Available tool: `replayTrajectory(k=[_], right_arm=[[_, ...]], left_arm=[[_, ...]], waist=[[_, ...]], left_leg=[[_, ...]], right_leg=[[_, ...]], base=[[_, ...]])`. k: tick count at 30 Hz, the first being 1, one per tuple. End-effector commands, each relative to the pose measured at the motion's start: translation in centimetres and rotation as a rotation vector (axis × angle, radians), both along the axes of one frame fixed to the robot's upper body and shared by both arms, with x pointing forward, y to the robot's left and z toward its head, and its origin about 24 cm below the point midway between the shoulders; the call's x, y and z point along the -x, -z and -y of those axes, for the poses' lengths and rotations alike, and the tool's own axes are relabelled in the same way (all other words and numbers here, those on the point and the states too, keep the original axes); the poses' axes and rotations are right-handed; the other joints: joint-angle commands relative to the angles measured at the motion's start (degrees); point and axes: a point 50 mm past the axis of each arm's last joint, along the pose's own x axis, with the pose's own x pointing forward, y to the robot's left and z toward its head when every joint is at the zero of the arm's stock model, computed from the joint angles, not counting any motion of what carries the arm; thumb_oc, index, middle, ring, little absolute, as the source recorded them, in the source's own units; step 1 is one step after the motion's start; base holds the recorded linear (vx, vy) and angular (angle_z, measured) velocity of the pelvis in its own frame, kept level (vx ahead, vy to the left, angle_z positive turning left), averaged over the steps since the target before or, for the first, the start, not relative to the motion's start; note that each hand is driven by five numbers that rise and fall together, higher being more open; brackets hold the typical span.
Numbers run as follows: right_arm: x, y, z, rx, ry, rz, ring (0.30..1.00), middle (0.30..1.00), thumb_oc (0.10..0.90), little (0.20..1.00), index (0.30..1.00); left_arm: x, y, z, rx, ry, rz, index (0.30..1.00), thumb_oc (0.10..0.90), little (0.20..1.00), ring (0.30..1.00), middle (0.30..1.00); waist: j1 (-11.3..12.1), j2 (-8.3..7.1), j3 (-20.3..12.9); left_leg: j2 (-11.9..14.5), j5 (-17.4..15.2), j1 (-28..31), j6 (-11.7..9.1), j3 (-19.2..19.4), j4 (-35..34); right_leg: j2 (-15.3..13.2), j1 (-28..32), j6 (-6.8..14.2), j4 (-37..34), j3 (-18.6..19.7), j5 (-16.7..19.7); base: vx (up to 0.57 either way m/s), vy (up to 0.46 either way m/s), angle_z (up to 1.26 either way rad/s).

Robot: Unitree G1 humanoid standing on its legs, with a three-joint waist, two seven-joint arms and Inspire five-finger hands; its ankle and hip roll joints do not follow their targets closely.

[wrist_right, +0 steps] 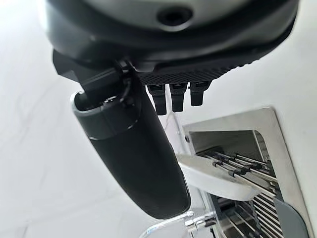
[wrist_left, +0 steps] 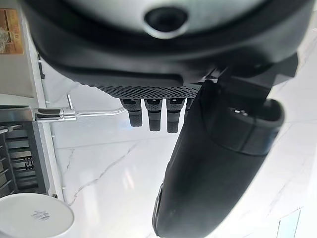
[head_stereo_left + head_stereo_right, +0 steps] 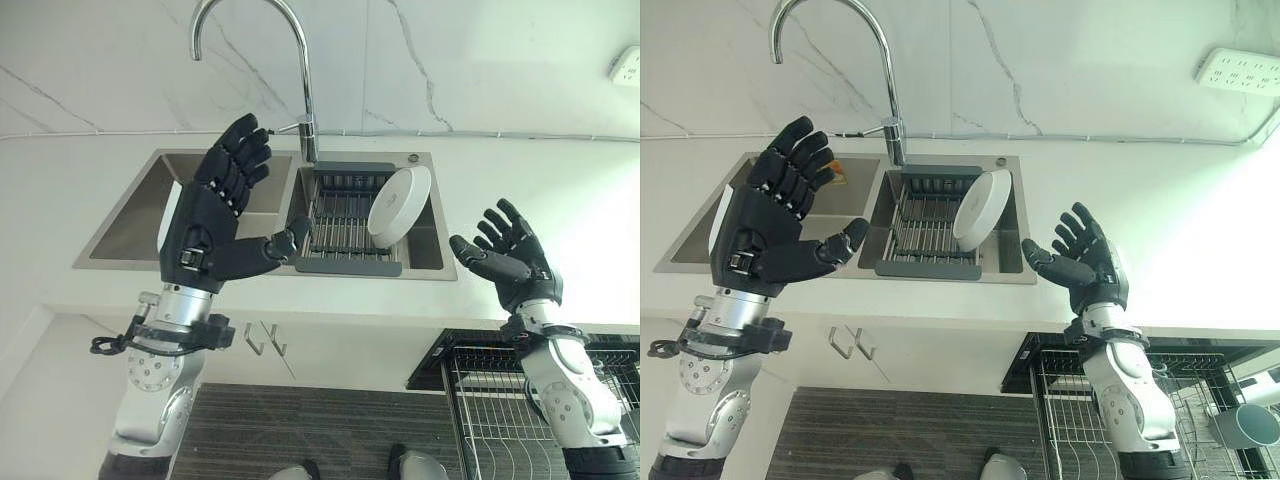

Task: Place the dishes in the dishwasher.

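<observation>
Both robot hands are up w/ fingers spread, holding nothing: left robot hand (image 3: pixel 215 215), right robot hand (image 3: pixel 512 258). Plate (image 3: pixel 398 205) leans in sink rack (image 3: pixel 340 222). Risk: a loose grab lets plate slip & crack.

1. A white plate (image 3: pixel 398 205) leans in a dark grey dish rack (image 3: pixel 345 222) set inside a brushed steel sink (image 3: pixel 150 215).
2. A chrome tap (image 3: pixel 290 60) arches before a white marble wall (image 3: pixel 480 60) with thin grey veins.
3. The tabletop (image 3: pixel 560 200) is plain white.
4. Both hands, left (image 3: pixel 215 215) and right (image 3: pixel 515 255), are black.
5. A silver-grey wire dishwasher rack (image 3: pixel 1080 400) holds a grey cup (image 3: pixel 1247 424).
</observation>
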Motion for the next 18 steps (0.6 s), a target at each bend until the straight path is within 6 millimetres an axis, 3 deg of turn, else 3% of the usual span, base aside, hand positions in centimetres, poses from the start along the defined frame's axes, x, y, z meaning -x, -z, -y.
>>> replayTrajectory(k=[1, 18], right_arm=[[-1.6, -5.8, -0.6, -0.029, -0.026, 0.259, 0.900, 0.900, 0.800, 0.900, 0.900], [-4.2, -4.7, -1.8, -0.159, -0.143, 0.168, 0.900, 0.900, 0.800, 0.900, 0.900]], left_arm=[[0.2, -4.6, 1.0, -0.033, 0.040, 0.236, 0.900, 0.800, 0.900, 0.900, 0.900], [-0.7, -4.2, 1.4, -0.044, 0.060, 0.202, 0.900, 0.800, 0.900, 0.900, 0.900]], waist=[[1.40, -1.70, -3.74], [3.22, -2.03, -4.74]], left_leg=[[1.19, -6.61, -0.08, -0.54, -2.31, 1.61], [1.32, -6.22, 0.03, -1.09, -3.51, 1.61]], right_leg=[[-1.78, 6.05, 5.83, -3.84, 0.02, -3.09], [-1.41, 7.41, 4.95, -3.84, -1.33, -4.21]], base=[[0.00, 0.000, 0.00], [0.00, -0.005, 0.02]])
